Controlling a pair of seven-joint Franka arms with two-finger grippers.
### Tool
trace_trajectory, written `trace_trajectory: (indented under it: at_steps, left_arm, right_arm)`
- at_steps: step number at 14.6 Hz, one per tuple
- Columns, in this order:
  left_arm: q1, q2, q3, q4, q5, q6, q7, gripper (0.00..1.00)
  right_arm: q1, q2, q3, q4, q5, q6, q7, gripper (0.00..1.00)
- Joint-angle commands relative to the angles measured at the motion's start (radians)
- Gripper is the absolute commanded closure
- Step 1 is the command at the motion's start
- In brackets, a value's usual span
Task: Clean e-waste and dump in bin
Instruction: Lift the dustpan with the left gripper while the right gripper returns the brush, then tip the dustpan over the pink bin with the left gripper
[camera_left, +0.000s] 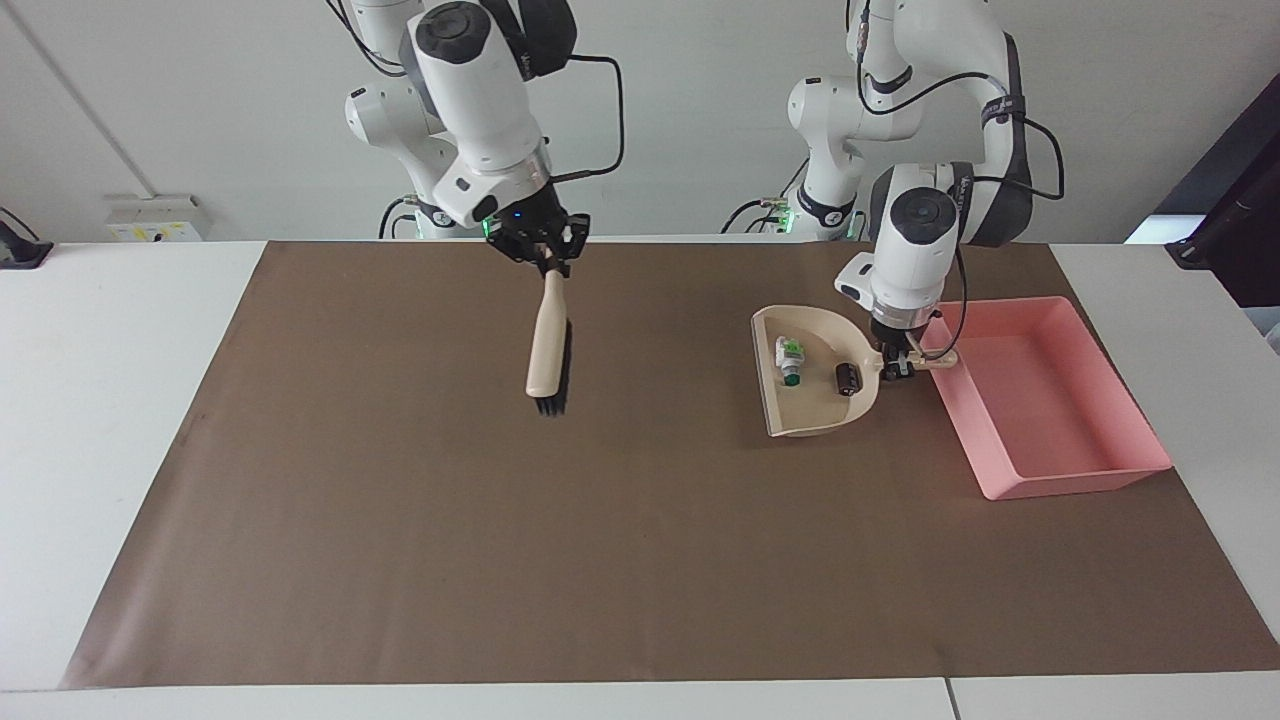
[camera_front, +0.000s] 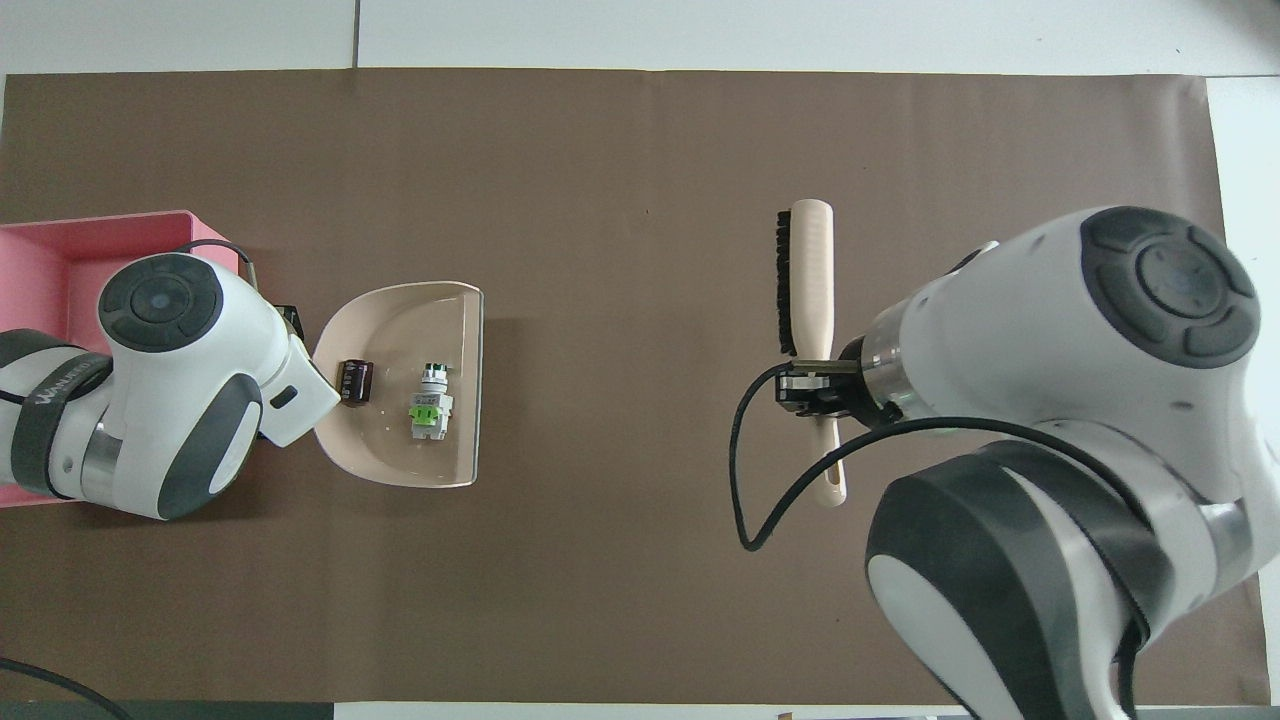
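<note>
Resting loose in the beige plastic dustpan (camera_left: 812, 385): whitish green-ended bit (camera_left: 790, 360), small black block (camera_left: 848, 378); light, likely to slide, so carry by the pan handle. Left hand (camera_left: 897, 363) clamped there, beside the pink plastic tray (camera_left: 1050, 478). Right hand (camera_left: 545, 258) grips wooden brush (camera_left: 548, 352) above the brown-covered worktop (camera_left: 400, 520).

Bright, even light, soft shadows, sharp focus, faint dustpan (camera_front: 400, 330) glare.
</note>
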Motion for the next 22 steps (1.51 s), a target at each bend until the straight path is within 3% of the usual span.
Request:
trace_trajectory:
  at_steps: [1, 4, 9, 13, 16, 20, 22]
  left_arm:
    - [0.040, -0.020, 0.005, 0.120, -0.027, -0.136, 0.072, 1.00]
    - [0.147, -0.023, 0.005, 0.181, -0.026, -0.151, 0.166, 1.00]
    - [0.345, -0.016, 0.009, 0.252, -0.026, -0.147, 0.261, 1.00]
    - [0.478, 0.029, 0.013, 0.307, 0.012, -0.094, 0.330, 1.00]
    - [0.491, 0.056, 0.013, 0.309, 0.224, -0.040, 0.320, 1.00]
    - [0.495, 0.093, 0.013, 0.301, 0.342, 0.009, 0.233, 1.00]
    - [0.476, 0.125, 0.011, 0.296, 0.463, 0.011, 0.170, 1.00]
  right_arm:
    - [-0.162, -0.006, 0.019, -0.062, -0.083, -0.015, -0.152, 1.00]
    - [-0.327, 0.020, 0.019, -0.139, -0.196, 0.056, -0.349, 1.00]
    - [-0.503, 0.046, 0.021, -0.289, -0.200, 0.214, -0.507, 1.00]
    - [-0.505, 0.033, 0.023, -0.389, -0.200, 0.306, -0.516, 1.00]
    - [-0.502, 0.023, 0.023, -0.426, -0.197, 0.359, -0.536, 1.00]
    - [-0.505, 0.008, 0.023, -0.480, -0.188, 0.410, -0.530, 1.00]
    - [-0.507, 0.014, 0.023, -0.481, -0.184, 0.432, -0.526, 0.99]
